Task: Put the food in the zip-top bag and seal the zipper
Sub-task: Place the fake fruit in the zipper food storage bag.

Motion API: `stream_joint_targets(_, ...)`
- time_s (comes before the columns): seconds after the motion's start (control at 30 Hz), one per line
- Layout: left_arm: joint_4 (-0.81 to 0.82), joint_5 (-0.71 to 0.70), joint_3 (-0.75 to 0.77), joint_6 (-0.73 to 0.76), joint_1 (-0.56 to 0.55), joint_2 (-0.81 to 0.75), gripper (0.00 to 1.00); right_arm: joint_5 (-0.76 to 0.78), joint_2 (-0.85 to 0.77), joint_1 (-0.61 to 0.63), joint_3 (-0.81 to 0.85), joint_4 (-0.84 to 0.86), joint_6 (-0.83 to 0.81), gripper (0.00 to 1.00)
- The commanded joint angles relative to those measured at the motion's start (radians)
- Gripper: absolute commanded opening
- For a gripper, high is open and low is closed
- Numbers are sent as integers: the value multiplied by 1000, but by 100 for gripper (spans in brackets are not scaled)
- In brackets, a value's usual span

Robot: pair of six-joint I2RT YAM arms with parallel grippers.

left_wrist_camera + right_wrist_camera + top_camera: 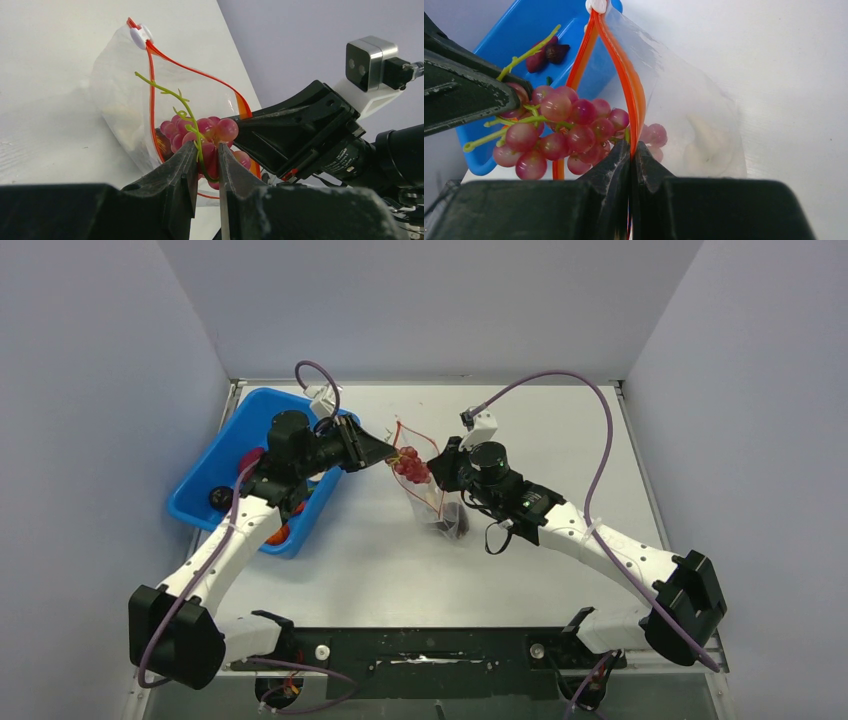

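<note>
The left gripper (pixel 206 152) pinches the grapes (pixel 220 129) by their thin green stem (pixel 165 92) (light, knobbly, apt to swing) right at the mouth of the floppy bag (pixel 120 100), whose slippery rim (pixel 624 75) the right gripper (pixel 630 150) holds clamped tight, so the stem looks the sensible hold

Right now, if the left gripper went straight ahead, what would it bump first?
Probably the zip-top bag: the grapes held by the left gripper sit at the bag's open mouth, so its clear inner wall likely comes first.
</note>
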Motion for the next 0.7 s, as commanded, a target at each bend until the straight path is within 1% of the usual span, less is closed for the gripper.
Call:
stream_joint_targets(0.0, 66, -47, 13, 56, -36, -3, 10, 11, -45, -2, 21, 79, 2, 0)
stream_joint_targets(0.07, 88, -60, -3, 55, -49, -2, 11, 3, -42, -2, 23, 81, 7, 0)
stream_joint_targets(0.13, 110, -65, -12, 50, -63, 3, 15, -3, -39, -2, 23, 82, 11, 0)
stream_joint_targets(0.27, 110, -49, -3, 55, -79, 20, 32, -2, -45, -2, 15, 83, 10, 0)
stream_joint_targets(0.33, 85, -68, 12, 67, -79, 25, 40, -6, -52, -2, 6, 85, 8, 0)
stream_joint_targets(0.43, 50, -113, 34, 93, -79, 14, 48, -5, -65, -2, -17, 98, 13, 0)
stream_joint_targets(0.53, 40, -126, 41, 106, -79, -7, 51, -5, -72, -2, -25, 97, 13, 0)
stream_joint_targets(0.67, 20, -155, 39, 116, -78, -23, 52, 5, -85, -4, -32, 90, 13, 0)
